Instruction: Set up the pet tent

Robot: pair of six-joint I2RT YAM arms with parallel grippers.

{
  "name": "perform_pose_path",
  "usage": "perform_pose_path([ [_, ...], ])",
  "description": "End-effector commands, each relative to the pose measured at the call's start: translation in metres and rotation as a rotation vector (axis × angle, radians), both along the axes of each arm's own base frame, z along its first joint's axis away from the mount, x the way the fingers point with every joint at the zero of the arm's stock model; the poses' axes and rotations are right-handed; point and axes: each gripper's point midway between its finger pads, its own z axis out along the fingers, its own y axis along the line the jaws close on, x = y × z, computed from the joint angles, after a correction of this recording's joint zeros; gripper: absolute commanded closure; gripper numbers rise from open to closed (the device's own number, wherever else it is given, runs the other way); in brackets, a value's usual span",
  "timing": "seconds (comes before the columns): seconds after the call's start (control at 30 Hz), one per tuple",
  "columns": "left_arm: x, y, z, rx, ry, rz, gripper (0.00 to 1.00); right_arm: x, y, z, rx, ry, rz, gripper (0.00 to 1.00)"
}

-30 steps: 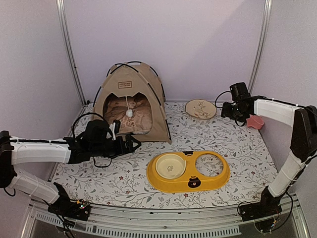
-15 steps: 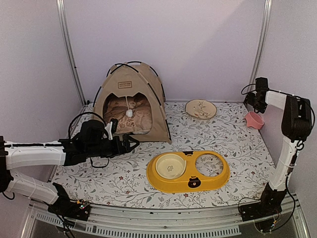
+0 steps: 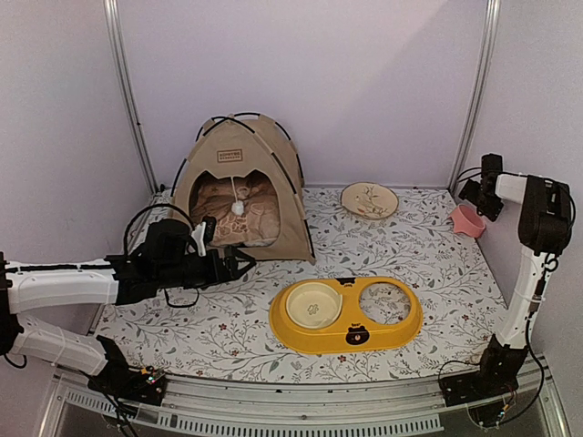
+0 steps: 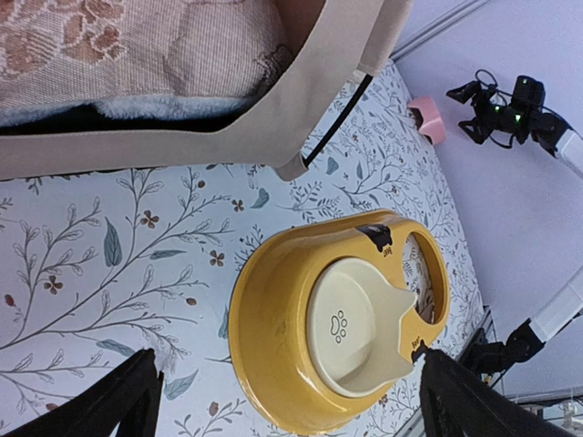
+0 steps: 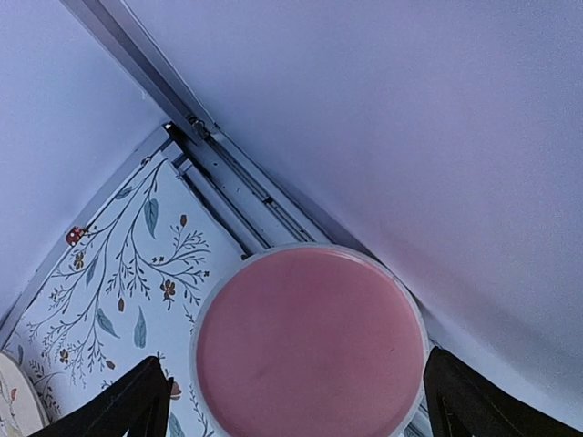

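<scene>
The tent [image 3: 239,187] stands raised at the table's [image 3: 437,246] far left corner, poles [image 3: 293,173] arched, seemingly finished; so left jaws, near its doorway [image 3: 232,214], and right jaws, above the pink bowl [image 5: 310,341], spread apart, empty.

pet tent [image 4: 182,137] top cropped, pink bowl [image 5: 310,341] edge cropped

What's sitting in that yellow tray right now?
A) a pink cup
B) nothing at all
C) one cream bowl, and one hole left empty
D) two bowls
C: the yellow tray holds a single cream bowl in one hole, and the floral cloth shows through the other.
</scene>
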Motion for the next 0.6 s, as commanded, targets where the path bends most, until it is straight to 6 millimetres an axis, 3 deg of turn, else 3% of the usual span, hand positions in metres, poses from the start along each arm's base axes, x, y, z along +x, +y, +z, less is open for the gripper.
perform_pose_path([
  [0.0,0.004,0.003,0.003,0.004,-0.022,-0.007,0.01,-0.003,0.002,-0.024,0.051,-0.002,0.015,0.01],
  [0.3,0.007,0.007,0.002,0.011,-0.026,0.002,0.01,0.000,0.000,-0.046,0.133,-0.037,0.045,0.01],
  [0.57,0.008,0.006,0.002,0.009,-0.025,-0.002,0.00,-0.021,-0.007,-0.070,0.155,0.022,-0.027,0.01],
])
